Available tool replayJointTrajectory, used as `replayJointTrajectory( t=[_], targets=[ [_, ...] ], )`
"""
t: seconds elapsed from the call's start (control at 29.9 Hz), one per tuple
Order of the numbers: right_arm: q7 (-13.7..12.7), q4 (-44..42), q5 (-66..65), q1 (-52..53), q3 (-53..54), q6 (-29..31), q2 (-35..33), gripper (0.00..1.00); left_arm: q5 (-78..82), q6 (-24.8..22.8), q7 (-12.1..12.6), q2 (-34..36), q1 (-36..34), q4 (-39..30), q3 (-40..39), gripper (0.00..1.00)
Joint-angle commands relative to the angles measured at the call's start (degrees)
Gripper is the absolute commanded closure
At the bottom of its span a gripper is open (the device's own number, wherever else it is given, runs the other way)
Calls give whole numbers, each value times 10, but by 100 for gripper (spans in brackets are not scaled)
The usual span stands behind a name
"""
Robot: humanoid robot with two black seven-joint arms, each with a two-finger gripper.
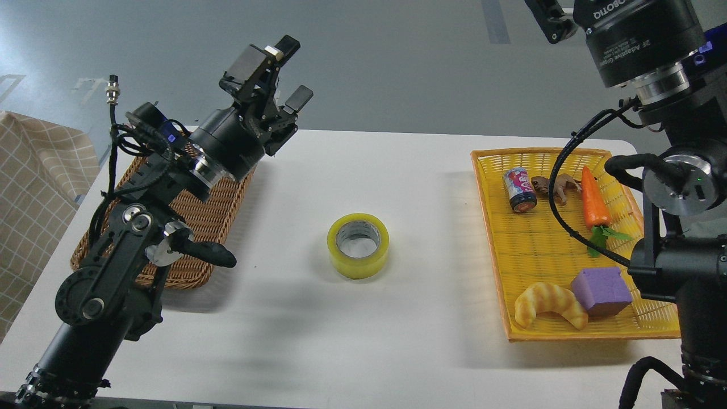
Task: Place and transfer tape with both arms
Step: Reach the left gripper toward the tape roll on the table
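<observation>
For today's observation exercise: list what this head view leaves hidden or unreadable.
- Right gripper: fingers cut off by the top edge.
- Brown wicker basket: inside mostly hidden by the left arm.
- Can: label too small to read.
- Yellow tray: right side hidden by the right arm.

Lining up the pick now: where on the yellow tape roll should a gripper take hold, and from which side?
The tape lies flat mid-table, core hole facing up, clear of both baskets. Come straight down from above and pinch its wall, one finger in the hole, one outside. The open left gripper looks the likelier to reach.
</observation>
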Motion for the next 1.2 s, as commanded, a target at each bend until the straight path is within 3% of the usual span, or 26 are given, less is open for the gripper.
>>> replayJointTrajectory(
  t=[0.0, 0.17, 0.33, 0.57, 0.87, 1.0, 1.17],
  targets=[
    [2, 5, 2, -1, 8, 17, -3, 0, 132, 32, -15, -6, 2, -1, 20, 2],
    [2, 11, 25, -1, 28, 59, -3, 0, 342, 96, -28, -1, -3, 2, 113, 2],
    [2, 10, 53, -2, 37, 61, -3, 0, 420, 101, -27, 9, -12, 1, 151, 2],
    [2, 10, 55, -9, 40, 63, -3, 0, 477, 101, -25, 78, -26, 7, 242, 2],
    [2, 16, 55, -10, 44, 65, -3, 0, 477, 101, -20, 109, -25, 35, 248, 2],
    [2, 19, 55, -10, 49, 65, -4, 0, 477, 101, -15, 107, -67, 78, 248, 2],
    [2, 18, 55, -11, 57, 65, -9, 0, 477, 101, -13, 102, -76, 83, 262, 2]
  ],
)
